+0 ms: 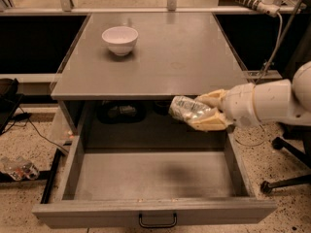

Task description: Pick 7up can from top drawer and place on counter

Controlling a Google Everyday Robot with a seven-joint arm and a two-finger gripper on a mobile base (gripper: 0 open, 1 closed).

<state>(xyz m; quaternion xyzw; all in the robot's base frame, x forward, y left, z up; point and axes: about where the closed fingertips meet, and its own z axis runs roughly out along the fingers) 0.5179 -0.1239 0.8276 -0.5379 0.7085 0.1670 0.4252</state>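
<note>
The 7up can [187,108], silvery with green marks and dented, lies sideways in my gripper [206,111], which is shut on it. The gripper holds the can above the open top drawer [150,178], at its back right, just below the front edge of the counter [160,52]. My white arm [272,103] comes in from the right. The drawer is pulled out, its floor bare, with a black pull handle [157,221] at the front.
A white bowl [120,39] stands on the counter at the back left. A cable and a hose [252,1] hang at the back right. A chair base [286,178] stands on the speckled floor at right. Clutter [17,168] lies on the floor at left.
</note>
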